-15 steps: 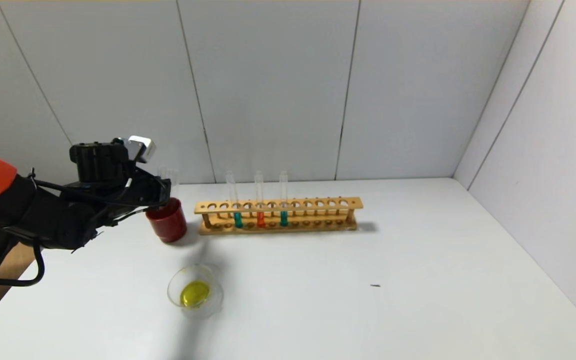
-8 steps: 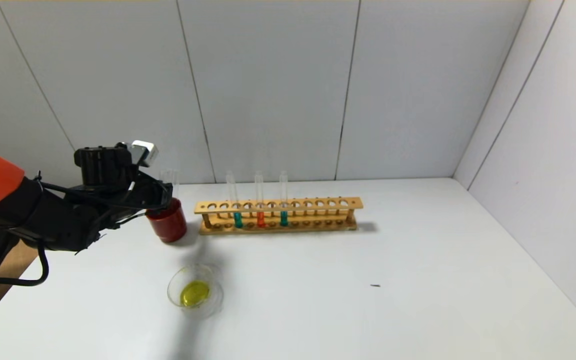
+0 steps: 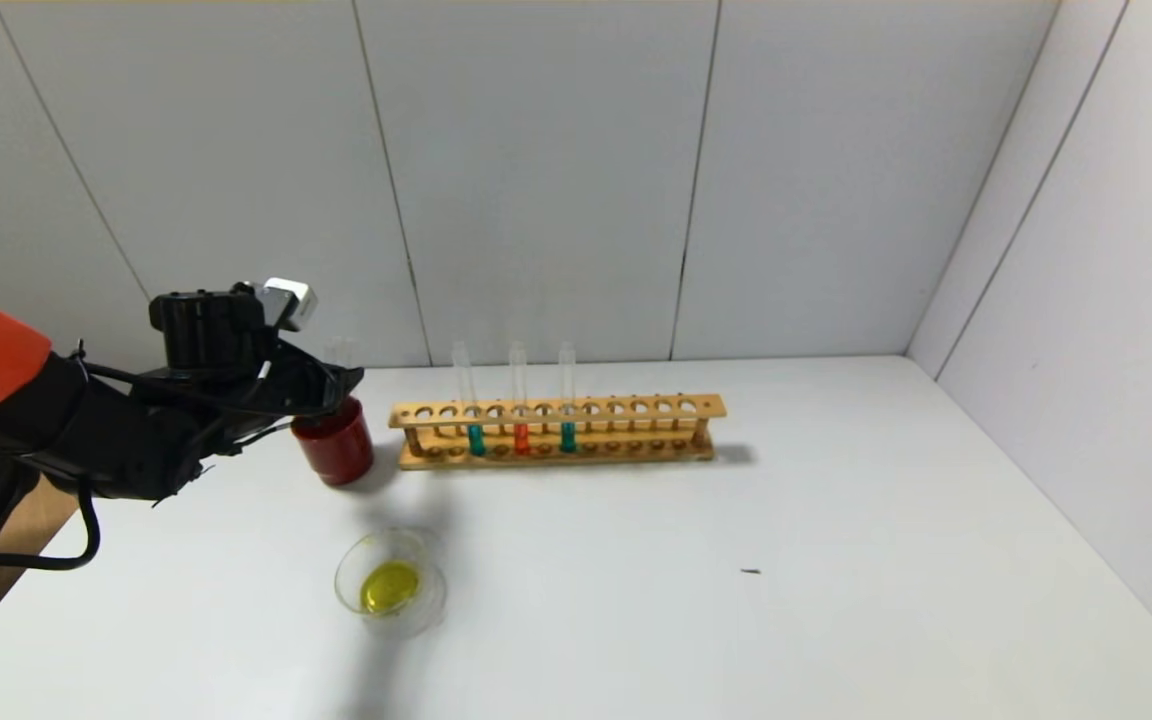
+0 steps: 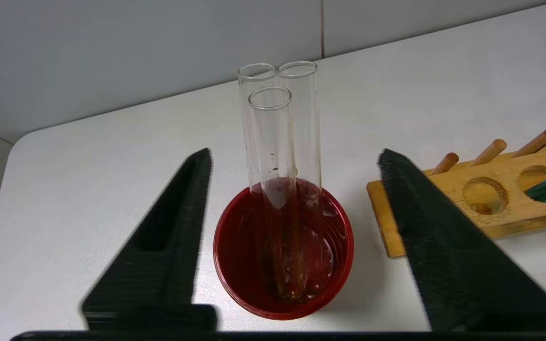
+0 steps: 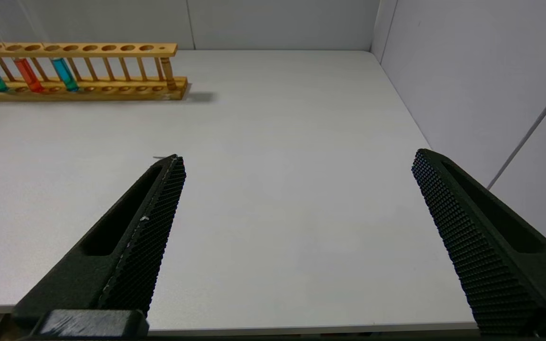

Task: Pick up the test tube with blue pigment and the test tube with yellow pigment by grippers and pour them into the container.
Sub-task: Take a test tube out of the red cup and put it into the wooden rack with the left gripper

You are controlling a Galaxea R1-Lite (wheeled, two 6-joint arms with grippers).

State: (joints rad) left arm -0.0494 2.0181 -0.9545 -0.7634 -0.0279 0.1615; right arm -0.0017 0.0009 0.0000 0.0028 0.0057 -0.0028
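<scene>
My left gripper (image 4: 295, 161) is hovering over the dark red opaque cup (image 3: 335, 441), black fingers (image 4: 168, 222) spread wide apart and gripping nothing, with three empty clear glass tubes (image 4: 280, 142) standing bunched in the cup between them. The long wooden rack (image 3: 556, 428) is sitting at the cup's 3 o'clock, carrying two teal-blue pigment tubes (image 3: 475, 430) on either side of an orange-liquid tube (image 3: 521, 432). The low round clear glass dish (image 3: 391, 583), holding yellow liquid, is lying near the cup at 5 o'clock. My right gripper (image 5: 296, 213) is hanging open over bare white table (image 5: 273, 142).
</scene>
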